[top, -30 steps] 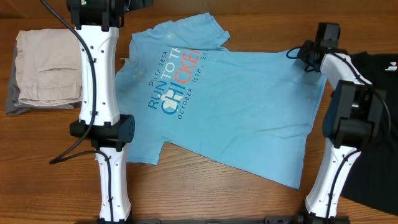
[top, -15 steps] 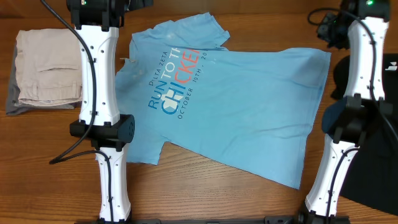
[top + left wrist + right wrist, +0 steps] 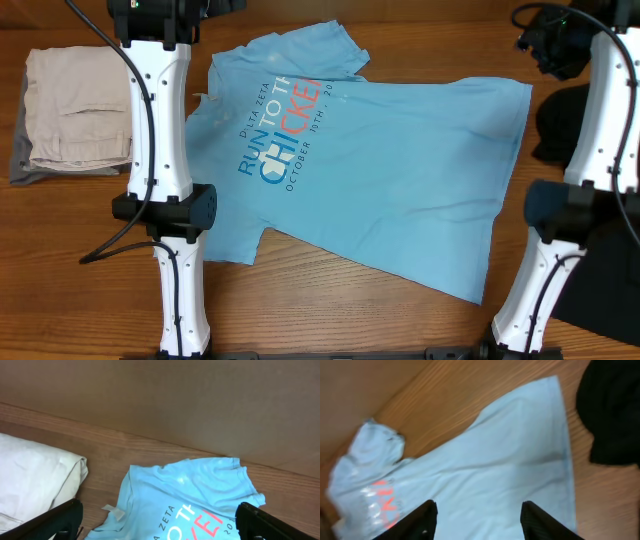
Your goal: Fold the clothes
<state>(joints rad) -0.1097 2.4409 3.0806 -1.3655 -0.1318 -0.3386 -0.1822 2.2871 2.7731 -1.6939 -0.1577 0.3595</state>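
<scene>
The clothes, a light blue T-shirt (image 3: 390,170) with "RUN TO THE CHICKEN" lettering, lie spread face up across the table's middle. One sleeve is bunched at the back. My right gripper (image 3: 548,45) hovers above the shirt's back right corner, open and holding nothing. In the right wrist view its gripper (image 3: 479,507) has only the shirt's (image 3: 495,470) flat cloth showing between its fingers. My left gripper (image 3: 160,522) stands wide open, raised over the shirt's (image 3: 190,492) collar end near the back edge. It holds nothing.
A folded beige pile (image 3: 75,110) sits at the far left, seen beside the left fingers as the beige pile (image 3: 35,480). A black garment (image 3: 555,125) lies just right of the shirt, the same black garment (image 3: 612,410). A brown wall (image 3: 175,400) closes the back.
My right gripper let go of the shirt's back right corner, opened, and rose toward the back right. The corner now lies flat. The left arm has not moved.
</scene>
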